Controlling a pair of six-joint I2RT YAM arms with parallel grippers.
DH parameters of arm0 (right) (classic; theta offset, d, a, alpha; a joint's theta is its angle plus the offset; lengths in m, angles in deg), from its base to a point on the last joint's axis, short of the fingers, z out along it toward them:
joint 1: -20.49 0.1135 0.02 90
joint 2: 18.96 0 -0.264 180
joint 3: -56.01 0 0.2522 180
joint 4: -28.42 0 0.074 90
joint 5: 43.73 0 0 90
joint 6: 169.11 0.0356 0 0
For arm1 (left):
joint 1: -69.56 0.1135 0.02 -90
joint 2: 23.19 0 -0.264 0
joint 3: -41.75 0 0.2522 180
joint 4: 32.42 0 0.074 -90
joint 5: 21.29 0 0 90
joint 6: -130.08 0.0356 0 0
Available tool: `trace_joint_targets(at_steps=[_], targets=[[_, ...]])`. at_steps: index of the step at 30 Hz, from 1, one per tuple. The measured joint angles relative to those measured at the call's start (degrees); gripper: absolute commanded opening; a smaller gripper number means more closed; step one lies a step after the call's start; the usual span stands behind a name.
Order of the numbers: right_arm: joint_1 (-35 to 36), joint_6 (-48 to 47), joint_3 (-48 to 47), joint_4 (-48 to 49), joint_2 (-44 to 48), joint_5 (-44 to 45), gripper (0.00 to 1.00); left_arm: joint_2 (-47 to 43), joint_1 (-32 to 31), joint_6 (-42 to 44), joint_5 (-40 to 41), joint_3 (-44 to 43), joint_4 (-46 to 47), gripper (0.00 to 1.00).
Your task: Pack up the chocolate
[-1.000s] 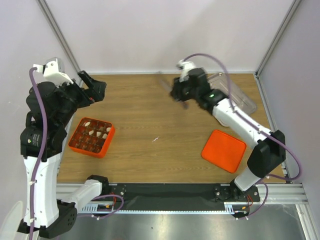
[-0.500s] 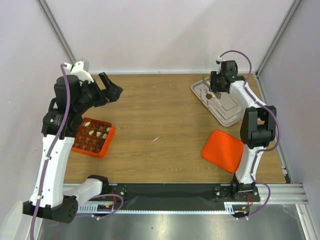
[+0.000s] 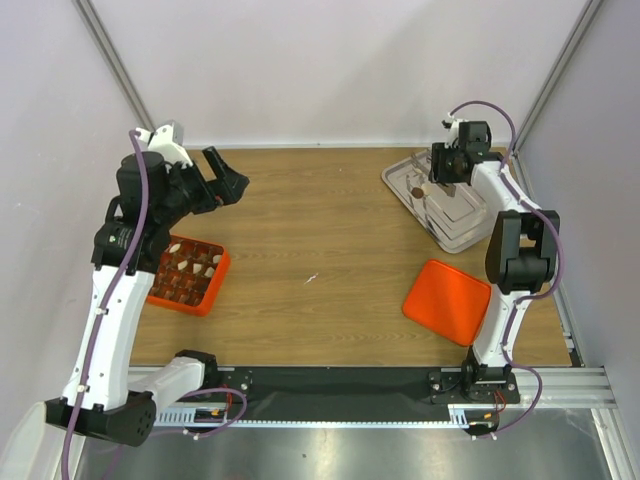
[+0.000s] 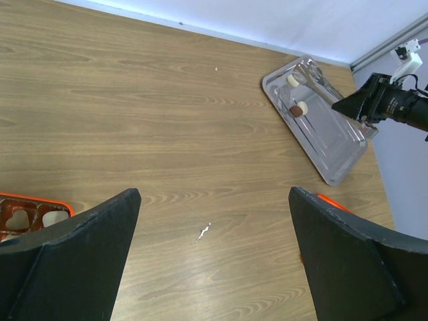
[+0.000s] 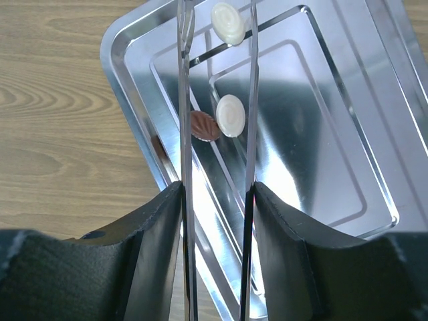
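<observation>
Three pieces of chocolate lie on the metal tray [image 5: 321, 134]: two cream ones [image 5: 231, 115] [image 5: 228, 22] and a brown one [image 5: 204, 126]. My right gripper [image 5: 215, 194] holds thin metal tongs [image 5: 253, 100], one finger on each arm. The tong arms stand apart, one on each side of the nearer cream piece and the brown piece, without touching them. In the top view the right gripper [image 3: 441, 168] hangs over the tray [image 3: 462, 228]. More chocolate fills the orange gridded box [image 3: 185, 275]. My left gripper [image 3: 225, 175] is open and holds nothing, high above the table's left.
An orange lid [image 3: 447, 301] lies flat at the right front, close to the right arm. The left wrist view looks across the bare wood to the tray [image 4: 334, 144]. White walls stand close behind the tray and along both sides.
My right arm has swung from the back middle of the table to the tray at the right. The left arm has turned slightly right, its gripper still open.
</observation>
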Motion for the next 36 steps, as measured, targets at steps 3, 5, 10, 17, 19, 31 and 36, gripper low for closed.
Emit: trace_joint_targets(at_steps=[3, 5, 10, 17, 19, 31, 36], targets=[[-0.44, -0.46, 0.00, 0.52, -0.42, -0.85, 0.50, 0.00, 0.00, 0.00, 0.02, 0.37, 0.00, 1.00], [-0.48, -0.66, 0.00, 0.85, -1.14, -1.11, 0.50, -0.11, 0.00, 0.00, 0.04, 0.37, 0.07, 1.00], [-0.59, -1.49, 0.22, 1.16, -3.48, -1.20, 0.50, -0.61, 0.00, -0.04, 0.09, 0.37, 0.09, 1.00], [-0.85, -1.97, 0.94, 0.94, -4.72, -1.53, 0.47, -1.20, 0.00, -0.09, 0.22, 0.37, 0.07, 1.00], [-0.87, -1.95, 0.96, 0.96, -4.72, -1.70, 0.46, -1.38, 0.00, -0.09, 0.22, 0.35, 0.04, 1.00], [-0.87, -1.97, 1.88, -0.94, -4.68, -1.51, 0.41, -2.62, 0.00, -1.05, 0.17, -0.50, 0.00, 1.00], [-0.87, -1.92, 1.88, -1.53, -4.52, -1.64, 0.40, -2.84, 0.00, -1.11, 0.17, -1.16, -0.04, 1.00]])
